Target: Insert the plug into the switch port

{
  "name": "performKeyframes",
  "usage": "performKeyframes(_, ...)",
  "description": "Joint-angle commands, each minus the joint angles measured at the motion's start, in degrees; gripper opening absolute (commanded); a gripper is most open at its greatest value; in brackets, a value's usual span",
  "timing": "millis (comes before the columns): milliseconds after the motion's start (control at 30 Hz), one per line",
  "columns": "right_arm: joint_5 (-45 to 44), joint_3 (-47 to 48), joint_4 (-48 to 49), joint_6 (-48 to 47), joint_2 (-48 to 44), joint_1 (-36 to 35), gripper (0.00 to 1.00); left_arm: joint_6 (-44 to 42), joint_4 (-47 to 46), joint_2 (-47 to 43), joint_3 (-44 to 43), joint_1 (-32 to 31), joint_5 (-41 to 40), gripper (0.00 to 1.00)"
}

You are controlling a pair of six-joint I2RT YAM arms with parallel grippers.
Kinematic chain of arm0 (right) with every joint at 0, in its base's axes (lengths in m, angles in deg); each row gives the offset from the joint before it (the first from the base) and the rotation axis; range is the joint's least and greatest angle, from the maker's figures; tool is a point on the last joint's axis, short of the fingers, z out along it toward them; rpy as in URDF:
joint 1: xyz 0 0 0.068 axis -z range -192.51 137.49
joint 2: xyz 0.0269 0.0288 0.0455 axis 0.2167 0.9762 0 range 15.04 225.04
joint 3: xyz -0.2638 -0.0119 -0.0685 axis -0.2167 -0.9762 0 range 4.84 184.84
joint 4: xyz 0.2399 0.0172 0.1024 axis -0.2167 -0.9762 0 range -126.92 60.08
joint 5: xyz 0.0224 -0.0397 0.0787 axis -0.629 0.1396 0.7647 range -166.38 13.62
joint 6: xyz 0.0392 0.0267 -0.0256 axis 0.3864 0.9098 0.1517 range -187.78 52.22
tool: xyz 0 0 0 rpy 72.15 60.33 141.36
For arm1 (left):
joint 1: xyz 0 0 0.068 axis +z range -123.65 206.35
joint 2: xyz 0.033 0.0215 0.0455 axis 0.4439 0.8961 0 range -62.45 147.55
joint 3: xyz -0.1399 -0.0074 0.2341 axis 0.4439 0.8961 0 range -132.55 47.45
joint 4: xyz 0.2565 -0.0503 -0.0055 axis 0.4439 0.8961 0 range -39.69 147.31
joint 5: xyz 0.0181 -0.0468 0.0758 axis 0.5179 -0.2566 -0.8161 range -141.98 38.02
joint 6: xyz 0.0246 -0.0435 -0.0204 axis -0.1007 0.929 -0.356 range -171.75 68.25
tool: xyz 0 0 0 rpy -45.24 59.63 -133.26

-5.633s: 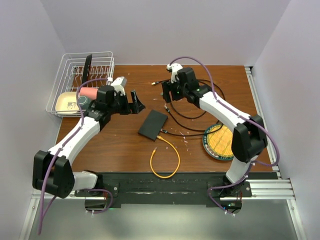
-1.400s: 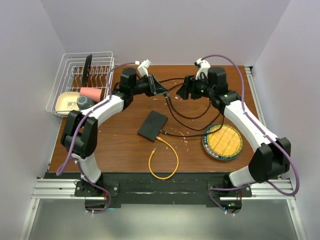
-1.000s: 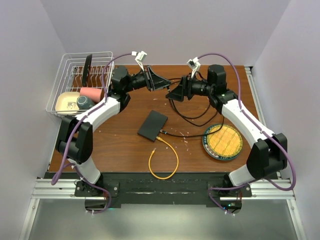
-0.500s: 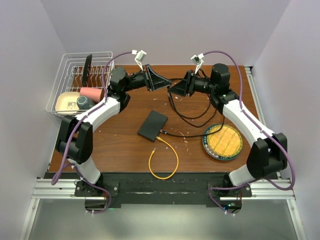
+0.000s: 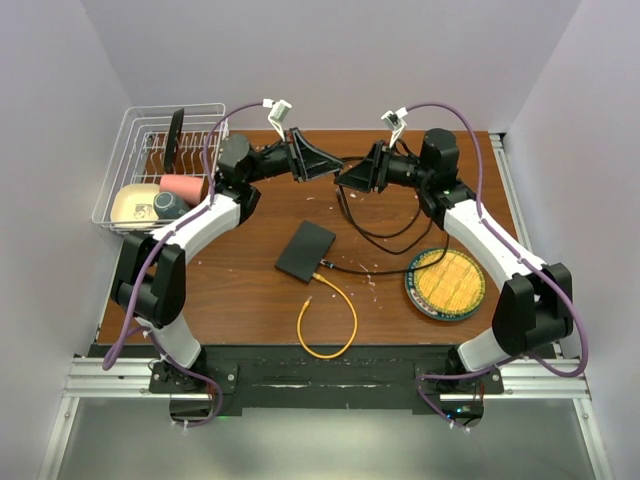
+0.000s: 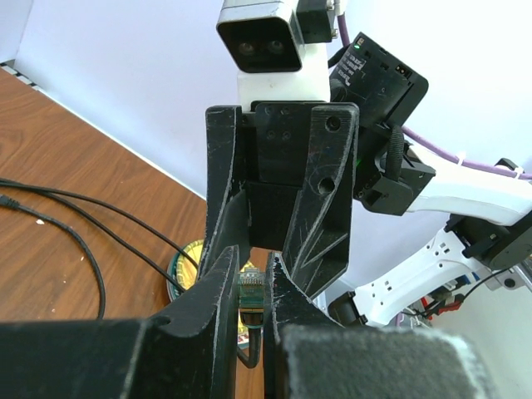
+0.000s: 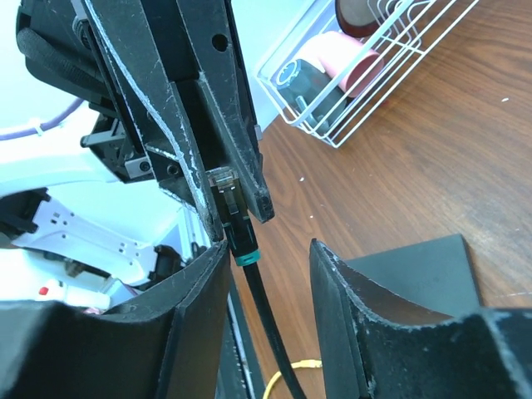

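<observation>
The wooden table (image 5: 250, 290) bears the flat black switch (image 5: 305, 250), below both raised grippers and nearer the bases. The left gripper (image 6: 252, 278) pinches the clear plug (image 6: 252, 293), its black cable (image 7: 265, 324) hanging down. Tip to tip with it, the right gripper (image 7: 270, 249) stands spread, a finger on either side of that cable, apparently not touching it

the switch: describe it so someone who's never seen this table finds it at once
On the brown wooden table, look at the middle, just beyond the loop of yellow cable. The switch is the flat matte-black rectangle lying there askew; unlike the round yellow plate to its right, it is boxy and all black.
</observation>
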Motion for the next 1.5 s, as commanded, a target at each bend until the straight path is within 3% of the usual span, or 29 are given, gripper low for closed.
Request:
performKeyframes(0, 1.1, -0.85, 4.26, 2.04, -0.26, 0.11, 0.45, 1.45, -3.77, -2.02, 0.67, -0.24, 1.17, 0.0)
performKeyframes(100, 1.09, -1.46, 7.68, 4.85, 0.09, 0.11, 0.44, 1.36, -3.77, -2.02, 0.75, -0.33, 1.43, 0.0)
performKeyframes(233, 1.62, -3.22, 13.31, 9.95, 0.8, 0.11, 0.22, 1.63, -4.03, -1.93, 0.93, -0.42, 1.52, 0.0)
performKeyframes(267, 1.8, -3.22, 13.76, 10.13, 0.89, 0.11, 0.11, 1.54, -4.03, -2.02, 0.93, -0.42, 1.52, 0.0)
performKeyframes(333, 1.97, -3.48, 14.11, 10.31, 0.8, 0.11, 0.0, 1.63, -4.21, -2.02, 0.93, -0.42, 1.61, 0.0)
performKeyframes(467, 1.89, -3.57, 12.45, 8.29, -0.08, 0.11, 0.0, 1.54, -4.21, -2.02, 0.93, -0.42, 1.96, 0.04)
performKeyframes(500, 1.71, -3.49, 10.79, 7.59, -0.34, 0.11, 0.0, 1.45, -4.04, -2.28, 1.02, -0.42, 2.05, 0.12)
performKeyframes(533, 1.54, -3.14, 9.64, 5.93, -0.6, 0.2, 0.0, 1.1, -3.69, -2.45, 0.93, -0.42, 1.96, 0.32)
performKeyframes(567, 1.36, -2.96, 8.59, 5.05, -0.61, 0.11, 0.0, 0.32, -2.9, -2.8, 0.93, -0.42, 1.26, 0.42)
performKeyframes(600, 1.18, -2.78, 6.23, 4.08, -0.78, 0.11, 0.0, -1.87, -0.02, -3.68, 0.58, -0.42, 0.47, 0.58)
performKeyframes(733, -1.18, -0.77, -2.83, -4.42, -1.57, 0.2, 0.0, -9.08, 11.4, -5.88, -1.79, -0.07, -5.92, 0.87)
performKeyframes(800, -2.68, 0.03, -9.51, -7.87, -1.75, 0.11, 0.0, -14.61, 22.73, -6.76, -4.41, 0.2, -10.06, 0.99)
performKeyframes(933, -9.6, 1.43, -19.1, -16.91, -2.45, 0.2, 0.0, -22.27, 36.9, -8.96, -6.19, 0.2, -25.59, 1.0)
performKeyframes(1067, -16.46, 1.61, -26.22, -21.68, -2.89, -0.06, 0.0, -29.29, 52.07, -8.87, -8.91, 0.2, -34.94, 1.0)
performKeyframes(1267, -26.4, 0.91, -31.05, -26.25, -2.1, -2.6, 0.0, -35.98, 65.03, -6.24, -11.29, 0.28, -40.84, 1.0)
performKeyframes(1467, -37.57, 2.05, -35.02, -30.82, 3.69, -9.36, 0.0, -37.14, 66.63, -4.3, -6.9, 0.37, -39.0, 1.0)
